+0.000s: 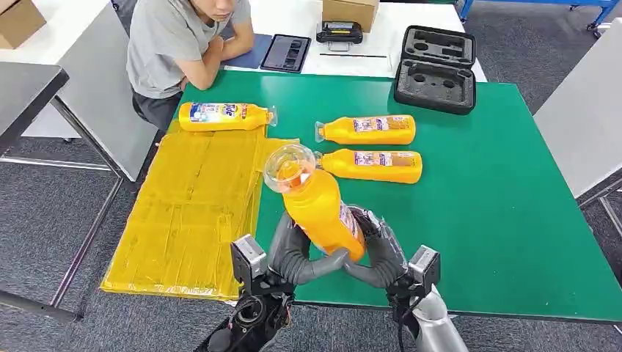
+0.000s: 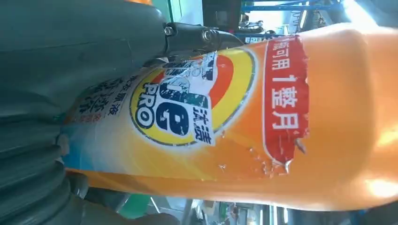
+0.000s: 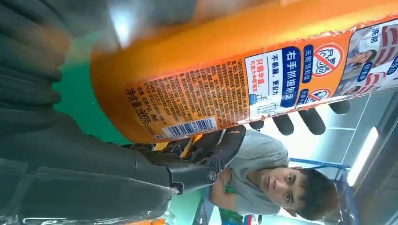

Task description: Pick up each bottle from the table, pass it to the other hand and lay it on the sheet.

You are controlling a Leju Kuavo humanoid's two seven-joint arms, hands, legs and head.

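Yellow sheet (image 1: 187, 213) hangs over the table's (image 1: 499, 220) left edge, one bottle (image 1: 224, 116) lying at its far end. Left hand (image 1: 293, 253) and right hand (image 1: 378, 253) both clasp the raised bottle (image 1: 323, 213) – above the near edge, cap tilted up. Two more bottles (image 1: 370, 130) (image 1: 374, 165) lie mid-table – side by side.

yellow sheet (image 1: 191, 213) mostly bare, one bottle (image 1: 224, 116) at far edge

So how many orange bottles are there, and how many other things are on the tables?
Orange bottles: 4, one held up between the left hand and right hand, one on the yellow sheet's far edge, two on the green table
Yellow sheet: 1
Black foam case: 1
Cardboard boxes: 2
Black tray: 1
Black device: 1
Thin rod: 1
Total: at least 11
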